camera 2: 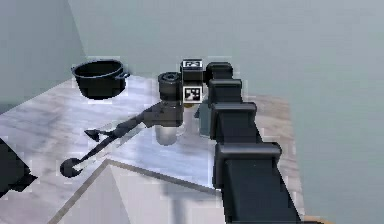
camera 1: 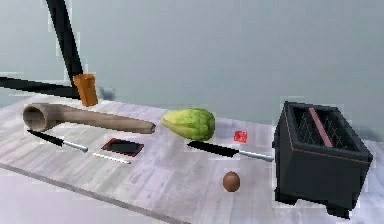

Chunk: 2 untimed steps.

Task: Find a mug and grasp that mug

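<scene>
A pale wood-grain counter (camera 1: 165, 172) runs across the forward view. From its left lie a small orange-brown object (camera 1: 87, 88) near the wall, a long brown club (camera 1: 90, 118), a knife (camera 1: 60, 140) and a flat dark slab (camera 1: 122, 148). At the middle sit a green squash-like vegetable (camera 1: 188, 123), a second knife (camera 1: 228, 151) and a small red card (camera 1: 240, 136). A brown egg-shaped thing (camera 1: 232, 181) lies nearer the front edge, and a black toaster (camera 1: 320, 152) stands at the right.

In the arm side view, a black pot (camera 2: 100, 78) stands at the counter's far left. The gripper (camera 2: 85, 150) stretches low over the worktop toward the view's left. Just beside its dark body stands a pale cup-shaped vessel (camera 2: 168, 132), the likeliest mug, though no handle can be made out. It cannot be told whether the gripper has hold of anything. Two white marker squares (camera 2: 192, 80) cap the dark arm (camera 2: 240, 150), which rises from the bottom edge.
</scene>
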Tool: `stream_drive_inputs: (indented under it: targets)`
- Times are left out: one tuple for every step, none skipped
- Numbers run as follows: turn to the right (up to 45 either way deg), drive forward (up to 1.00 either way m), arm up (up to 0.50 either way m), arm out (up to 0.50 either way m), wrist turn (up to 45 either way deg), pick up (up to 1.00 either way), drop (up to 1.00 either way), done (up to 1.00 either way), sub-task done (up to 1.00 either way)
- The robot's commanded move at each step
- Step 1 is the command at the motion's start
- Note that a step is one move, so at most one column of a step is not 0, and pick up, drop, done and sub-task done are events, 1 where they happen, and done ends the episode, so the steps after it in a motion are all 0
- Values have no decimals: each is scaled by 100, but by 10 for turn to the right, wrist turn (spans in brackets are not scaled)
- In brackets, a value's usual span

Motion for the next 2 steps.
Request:
stream_drive_inputs:
  targets:
    - [0,0,0,0,450,0,0,0,0]
    - [0,0,0,0,330,0,0,0,0]
